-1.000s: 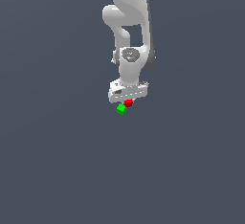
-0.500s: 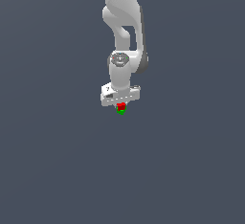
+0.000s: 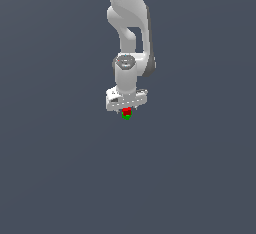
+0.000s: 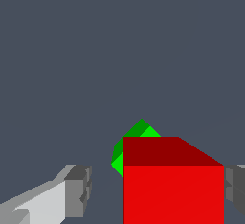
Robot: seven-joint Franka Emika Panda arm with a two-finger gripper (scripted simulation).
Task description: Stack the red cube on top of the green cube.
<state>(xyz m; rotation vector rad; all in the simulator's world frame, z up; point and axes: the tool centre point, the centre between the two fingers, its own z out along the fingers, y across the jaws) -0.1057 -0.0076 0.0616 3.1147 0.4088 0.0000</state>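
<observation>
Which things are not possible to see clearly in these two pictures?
- Green cube: wrist view, mostly behind the red cube; in the exterior view too small to show any gap or contact.
- Pincer: wrist view, one finger shows a gap to the red cube; the other is cut off by the edge, so the grip is unclear.
- Red cube: its bottom is cut off by the wrist frame.

Flat, even simulator light; sharp renders, no blur or glare.

The slate-grey ground shows no cast shadows in either view. In the wrist view the red cube (image 4: 173, 184) has a darker top face and brighter front, the green cube (image 4: 135, 144) is likewise facet-shaded, and edges look jagged.
</observation>
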